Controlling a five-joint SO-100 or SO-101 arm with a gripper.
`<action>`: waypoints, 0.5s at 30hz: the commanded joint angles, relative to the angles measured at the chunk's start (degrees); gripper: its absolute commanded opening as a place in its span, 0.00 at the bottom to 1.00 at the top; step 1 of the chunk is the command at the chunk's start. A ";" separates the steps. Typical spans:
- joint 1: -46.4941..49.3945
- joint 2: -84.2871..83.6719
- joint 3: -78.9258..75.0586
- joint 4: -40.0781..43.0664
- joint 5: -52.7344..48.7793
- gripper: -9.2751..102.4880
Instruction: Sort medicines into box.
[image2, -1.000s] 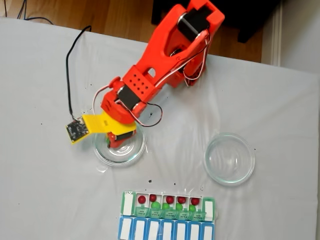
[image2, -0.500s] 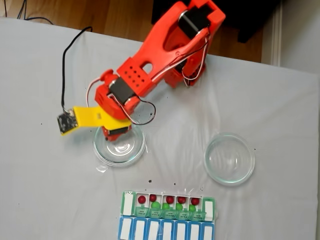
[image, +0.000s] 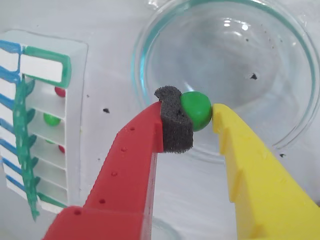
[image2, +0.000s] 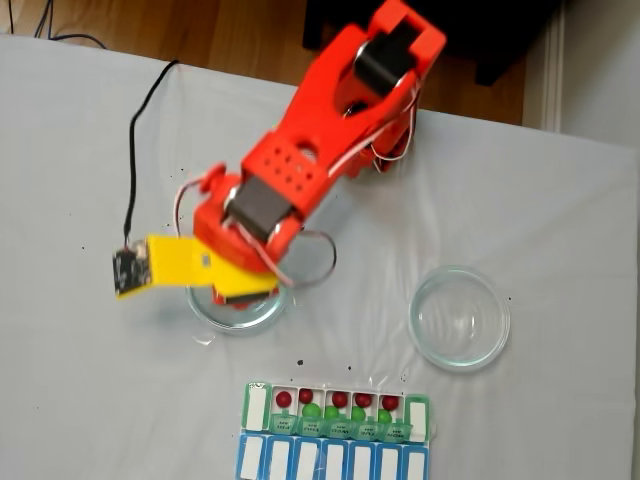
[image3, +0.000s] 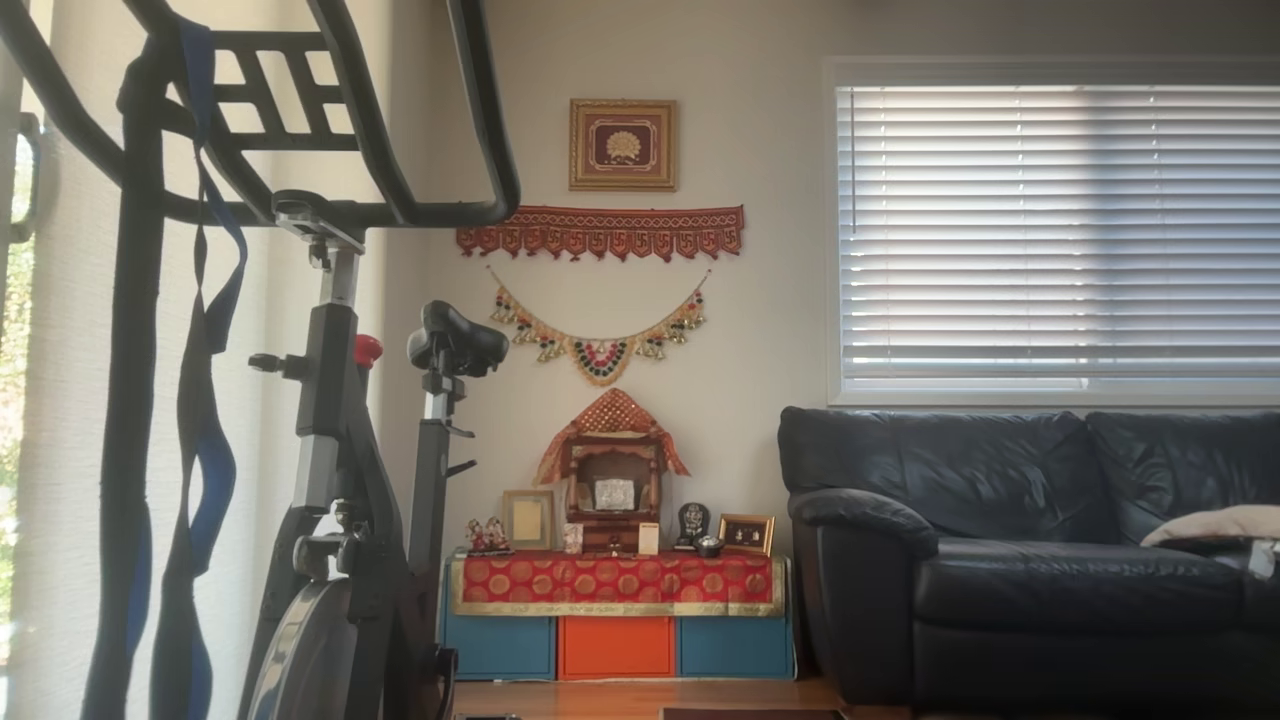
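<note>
We see the red-and-yellow jaws (image: 202, 114) clamped on a glossy green ball (image: 196, 110) above a clear glass dish (image: 280, 55); labels on the green-lidded pill organizer (image2: 338, 418) are too small to read.

An exercise bike (image3: 370, 480) stands near on the left, its black handlebars (image3: 400, 150) reaching up to the top edge. Far against the wall, a small shrine (image3: 612, 480) sits on a red patterned cloth (image3: 615, 583) over blue and orange cabinets (image3: 615, 647). A framed picture (image3: 622, 144) hangs above it. On the right, a black leather sofa (image3: 1030, 560) stands below a window with closed blinds (image3: 1058, 230).
</note>
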 joint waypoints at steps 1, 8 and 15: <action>-3.69 -4.66 -14.24 4.04 4.13 0.09; -7.82 -14.33 -26.02 7.65 10.37 0.09; -11.51 -19.51 -32.08 9.23 16.17 0.09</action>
